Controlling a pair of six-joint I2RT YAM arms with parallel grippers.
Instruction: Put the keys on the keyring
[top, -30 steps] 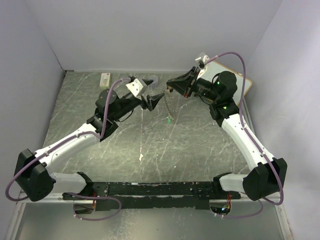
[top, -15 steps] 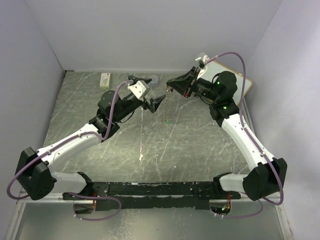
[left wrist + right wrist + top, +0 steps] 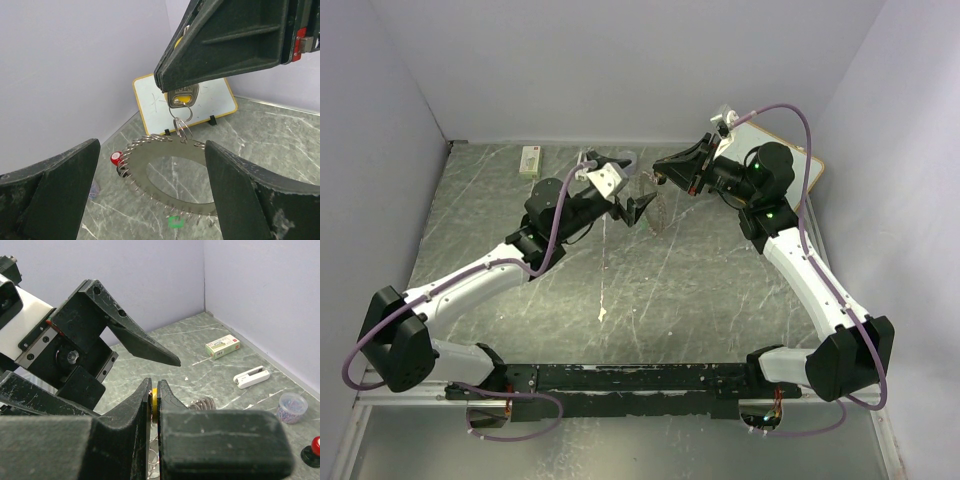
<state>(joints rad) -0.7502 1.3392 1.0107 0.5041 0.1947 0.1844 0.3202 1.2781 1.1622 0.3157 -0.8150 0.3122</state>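
Right end effector [image 3: 170,88] pinches the yellow key [image 3: 183,98] upright, keyring [image 3: 142,168] dangling beneath.

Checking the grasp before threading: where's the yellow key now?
Left wrist view, top centre: the yellow key is pinched in the right gripper, mid-air, just above the keyring, whiteboard behind it.

Yellow-orange key [image 3: 183,98], grey-framed, is pinched in right gripper [image 3: 154,389] and hangs upright. Small wire loops link it down to keyring [image 3: 143,167]: flat metal ring, toothed rim, dangling tilted. Green key [image 3: 176,221] sits by the ring's low edge (attached or not, can't tell).
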